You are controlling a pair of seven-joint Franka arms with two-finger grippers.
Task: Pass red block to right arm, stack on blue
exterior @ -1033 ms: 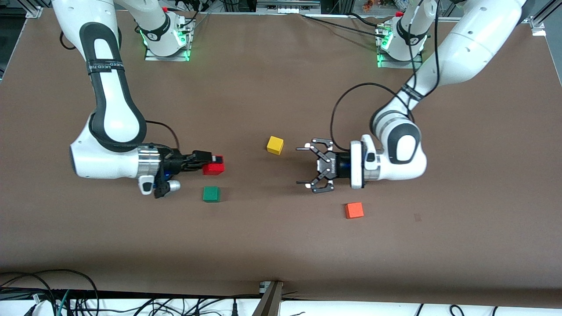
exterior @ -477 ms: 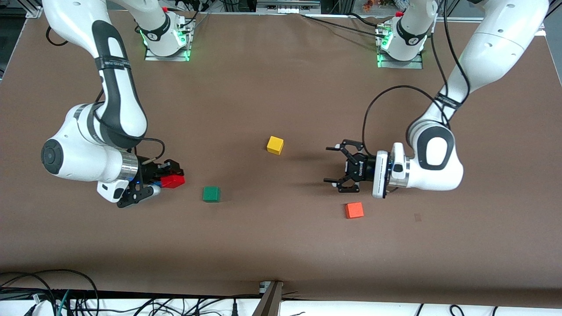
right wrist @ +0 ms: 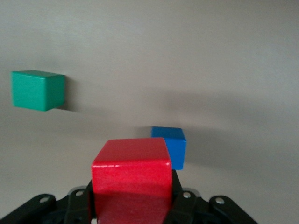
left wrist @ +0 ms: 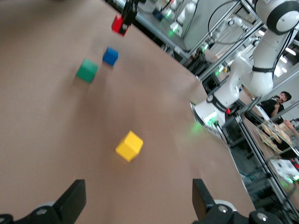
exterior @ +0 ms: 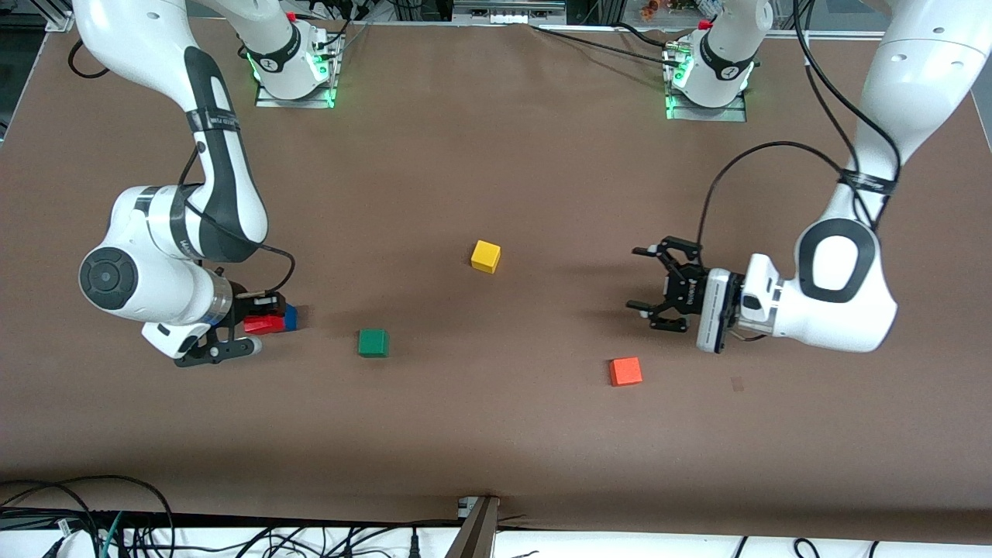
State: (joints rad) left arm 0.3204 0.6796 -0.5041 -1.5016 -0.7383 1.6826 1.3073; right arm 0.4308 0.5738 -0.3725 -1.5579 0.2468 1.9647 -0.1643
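Red block (exterior: 262, 323) sits clamped between the fingers of the right gripper (exterior: 267, 319), held up in the air toward the right arm's end of the table. In the right wrist view the red block (right wrist: 131, 173) fills the space between the black fingers, with the blue block (right wrist: 170, 145) on the table just past it and slightly to one side, not yet covered by it. From the front camera only a sliver of the blue block (exterior: 291, 317) shows, right against the red one. The green block (exterior: 373, 342) lies on the table near them, toward the middle, and the yellow block (exterior: 486, 256) lies farther from the front camera at the table's centre. The left gripper (exterior: 649, 288) hangs with its linkage fingers spread wide and nothing between them, over bare table (exterior: 496, 434) above the orange block (exterior: 625, 371); its own camera shows the two fingertips (left wrist: 74, 200) well apart, with the yellow block (left wrist: 129, 146) on the table between them farther off
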